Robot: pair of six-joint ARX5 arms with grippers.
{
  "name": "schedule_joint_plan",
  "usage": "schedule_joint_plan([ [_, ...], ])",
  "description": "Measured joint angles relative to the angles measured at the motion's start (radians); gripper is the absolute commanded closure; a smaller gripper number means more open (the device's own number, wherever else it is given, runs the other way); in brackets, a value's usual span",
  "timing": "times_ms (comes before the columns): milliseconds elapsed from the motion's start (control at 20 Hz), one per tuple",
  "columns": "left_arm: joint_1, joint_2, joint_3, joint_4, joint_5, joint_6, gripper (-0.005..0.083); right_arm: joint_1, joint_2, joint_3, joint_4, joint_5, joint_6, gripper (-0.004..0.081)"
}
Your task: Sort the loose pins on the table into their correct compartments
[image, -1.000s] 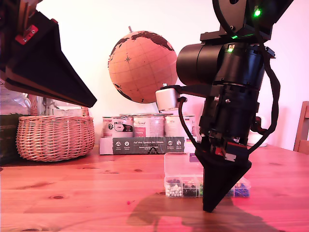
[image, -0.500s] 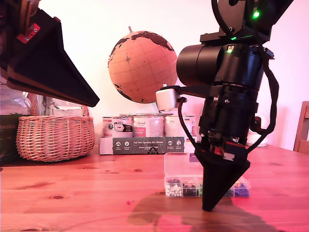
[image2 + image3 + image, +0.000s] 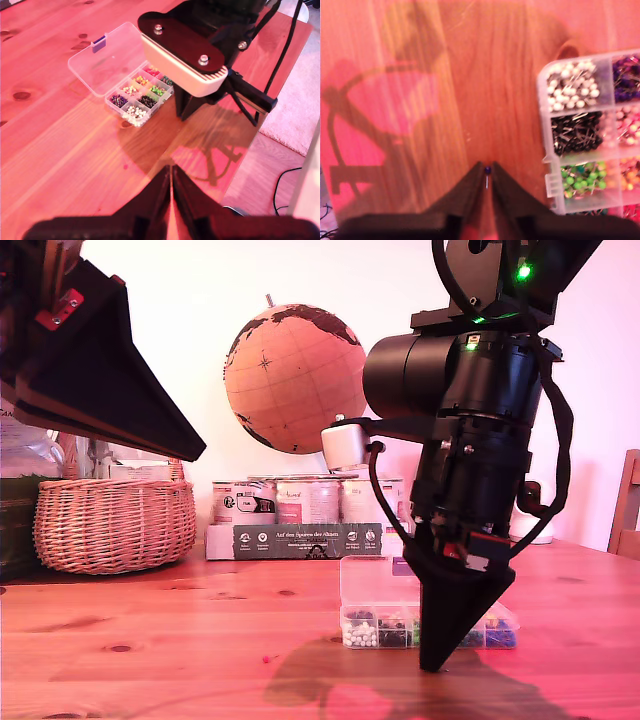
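While my first pincer (image 3: 190,452) hangs high at the exterior view's left, well above the tabletop (image 3: 150,640), its two tips meet with nothing between them, as the first wrist view (image 3: 171,172) shows. Behind it in the exterior view, a basket (image 3: 115,522) stands far to the left of the box (image 3: 385,608). A red pin (image 3: 264,659) lies on the bare wood, near the box and to its left in the exterior view; the first wrist view shows it as a small red dot (image 3: 125,166) apart from the box (image 3: 127,75). A globe (image 3: 295,378) and a row of tins (image 3: 305,502) stand behind the box, toward the wall. The box is clear plastic with its lid laid open, and its compartments (image 3: 577,132) hold sorted heaps: white (image 3: 572,87), black (image 3: 575,134) and green (image 3: 577,175) in the row nearest my second pincer, with purple, pink and orange behind them. My second pincer (image 3: 432,668) points straight down with its tips at the tabletop, just in front of the box in the exterior view. In the second wrist view its tips (image 3: 487,175) are closed on a blue pin (image 3: 487,172), whose head pokes out at the very end and whose needle runs back between the fingers.
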Motion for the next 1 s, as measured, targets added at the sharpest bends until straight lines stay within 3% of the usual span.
schedule_joint_plan([
  [600,0.000,0.000,0.000,-0.003,0.000,0.000,0.0797,0.000,0.006,0.019,-0.065,0.000,0.001,0.0783],
  [1000,0.000,0.000,0.000,-0.005,0.000,0.003,0.0797,0.000,0.029,0.116,-0.122,0.000,0.003,0.0783],
])
